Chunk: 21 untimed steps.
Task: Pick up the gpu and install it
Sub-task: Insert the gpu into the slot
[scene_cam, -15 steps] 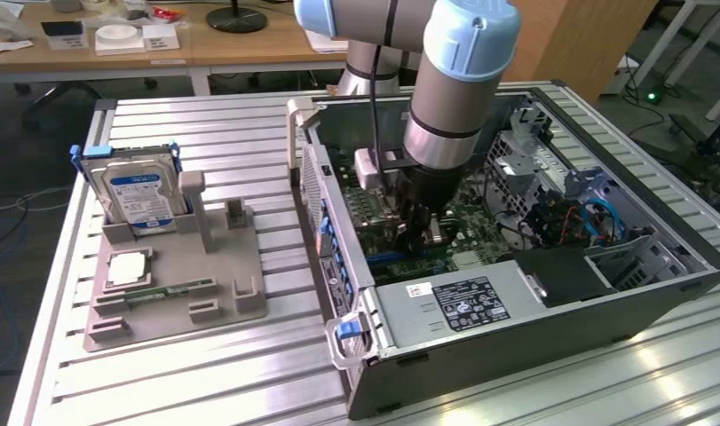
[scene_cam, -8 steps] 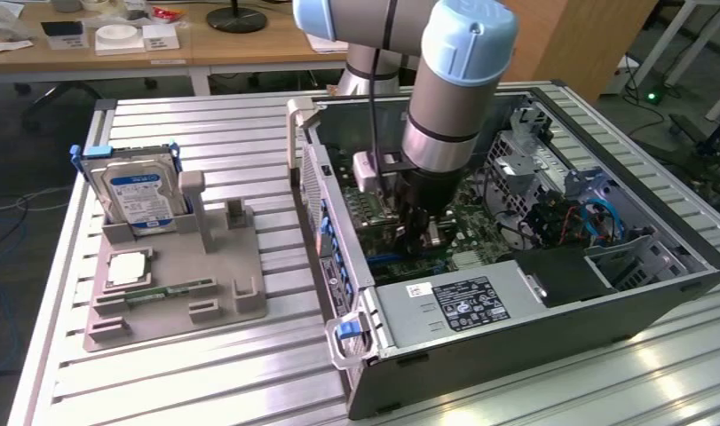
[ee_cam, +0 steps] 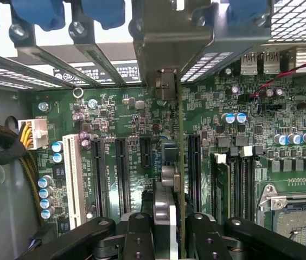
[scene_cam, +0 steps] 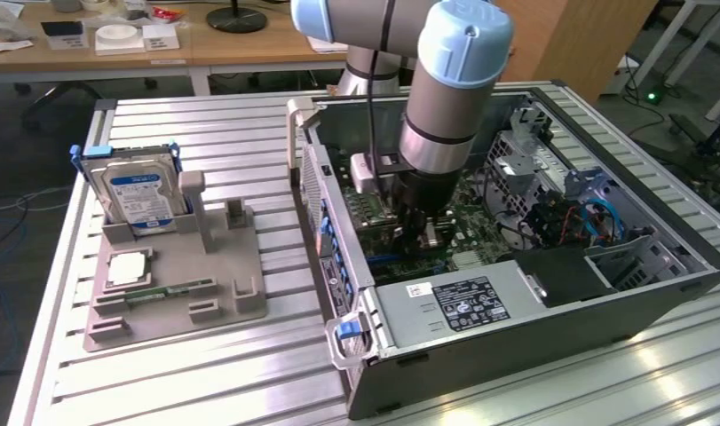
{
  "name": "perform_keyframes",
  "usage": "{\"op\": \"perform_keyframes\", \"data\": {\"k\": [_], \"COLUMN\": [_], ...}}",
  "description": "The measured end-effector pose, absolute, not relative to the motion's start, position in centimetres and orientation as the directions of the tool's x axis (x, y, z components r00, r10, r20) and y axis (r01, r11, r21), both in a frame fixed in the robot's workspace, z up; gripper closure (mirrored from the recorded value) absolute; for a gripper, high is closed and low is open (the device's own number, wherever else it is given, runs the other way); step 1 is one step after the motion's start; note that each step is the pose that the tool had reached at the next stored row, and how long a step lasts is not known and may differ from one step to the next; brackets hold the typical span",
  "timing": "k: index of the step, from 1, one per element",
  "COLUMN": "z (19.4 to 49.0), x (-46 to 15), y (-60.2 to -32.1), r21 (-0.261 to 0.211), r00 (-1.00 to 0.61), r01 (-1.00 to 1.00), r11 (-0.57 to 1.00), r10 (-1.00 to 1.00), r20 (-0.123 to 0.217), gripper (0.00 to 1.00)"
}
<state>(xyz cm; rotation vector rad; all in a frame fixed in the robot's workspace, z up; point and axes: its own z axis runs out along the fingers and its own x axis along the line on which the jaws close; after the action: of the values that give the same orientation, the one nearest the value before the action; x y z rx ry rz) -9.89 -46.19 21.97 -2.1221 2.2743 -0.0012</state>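
One open computer case (scene_cam: 644, 293) lies on its side on the slatted metal table (scene_cam: 217, 373), and the arm reaches down into it. Inside the case sit the green motherboard (ee_cam: 115, 116), a grey power supply (scene_cam: 454, 306) with a black label at the near end, a bundle of blue and orange cables (scene_cam: 590, 222) toward the exterior view's right, and perforated metal drive bays (scene_cam: 537, 160) at the far side. The gripper (ee_cam: 166, 225) is low over the motherboard; in the wrist view its black fingers (ee_cam: 139, 233) are clamped on the gpu (ee_cam: 168, 157), which stands on edge, seen edge-on as a thin vertical card running from the fingers up to its metal bracket (ee_cam: 166, 38) at the case's rear slot openings. The card sits in line with the black expansion slots (ee_cam: 122, 173), between one slot and the next; whether its lower edge is seated in a slot I cannot tell. A white slot (ee_cam: 72, 179) lies further off, beside a row of blue-topped capacitors (ee_cam: 45, 195).

On the exterior view's left a grey holder tray (scene_cam: 176, 293) rests on the table, well apart from the case. Its upright cradle holds the silver hard drive (scene_cam: 137, 191) with a blue-white label; a flat recess holds a square processor (scene_cam: 125, 268), and a narrow groove holds the green memory stick (scene_cam: 168, 291)
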Motion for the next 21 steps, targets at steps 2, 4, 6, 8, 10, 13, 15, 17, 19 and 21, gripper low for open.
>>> {"op": "perform_keyframes", "data": {"k": [2, 4, 6, 8, 10, 13, 15, 17, 19, 21], "z": [21.94, 21.87, 21.8, 21.73, 21.69, 21.65, 21.65, 21.65, 21.65, 21.78], "x": [-9.97, -10.03, -10.03, -10.05, -10.05, -10.05, -10.05, -10.05, -10.05, -10.05], "y": [-46.18, -46.16, -46.16, -46.16, -46.16, -46.16, -46.16, -46.16, -46.16, -46.14], "r21": [-0.022, -0.022, -0.022, -0.022, -0.021, -0.022, -0.022, -0.022, -0.022, -0.022], "r00": [-0.069, -0.069, -0.069, -0.069, -0.069, -0.069, -0.069, -0.069, -0.069, -0.069], "r01": [-0.997, -0.997, -0.997, -0.997, -0.997, -0.997, -0.997, -0.997, -0.997, -0.997], "r11": [0.069, 0.069, 0.069, 0.069, 0.069, 0.069, 0.069, 0.069, 0.069, 0.069], "r10": [-0.997, -0.997, -0.997, -0.997, -0.997, -0.997, -0.997, -0.997, -0.997, -0.997], "r20": [-0.022, -0.022, -0.022, -0.022, -0.022, -0.022, -0.022, -0.022, -0.022, -0.023], "gripper": [0.71, 0.71, 0.71, 0.71, 0.71, 0.71, 0.71, 0.71, 0.71, 0.71]}}
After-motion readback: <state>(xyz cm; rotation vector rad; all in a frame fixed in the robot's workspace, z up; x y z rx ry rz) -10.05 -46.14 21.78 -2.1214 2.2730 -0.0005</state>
